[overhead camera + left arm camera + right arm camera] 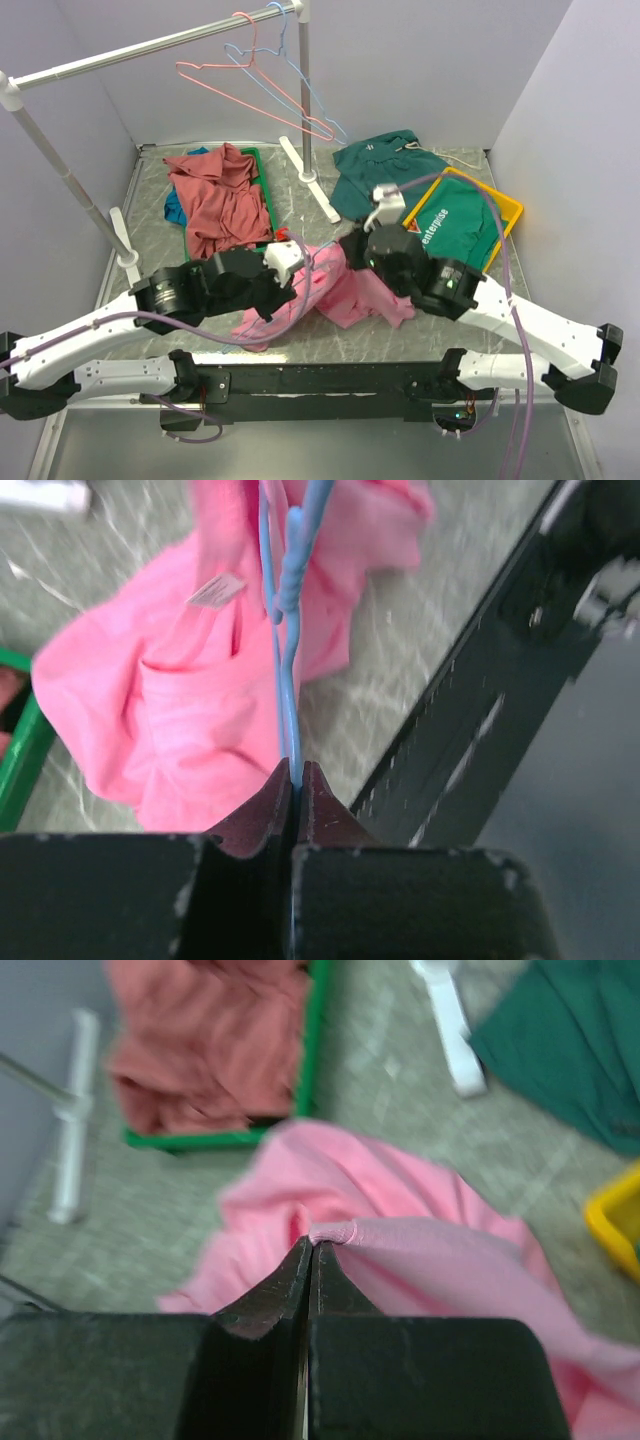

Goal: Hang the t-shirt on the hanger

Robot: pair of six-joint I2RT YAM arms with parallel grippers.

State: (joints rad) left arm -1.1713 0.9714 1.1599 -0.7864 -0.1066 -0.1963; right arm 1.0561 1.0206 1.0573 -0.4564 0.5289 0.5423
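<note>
Was a grey marbled table. Bore a crumpled pink t-shirt between left gripper and right gripper, a green tray beyond the left gripper, a yellow tray and loose green shirt beyond the right gripper.

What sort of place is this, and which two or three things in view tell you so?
Probably a robot test cell for laundry handling, not a home: plain walls around a table, a clothes rail standing on it, garments in a green tray and a yellow tray.
</note>
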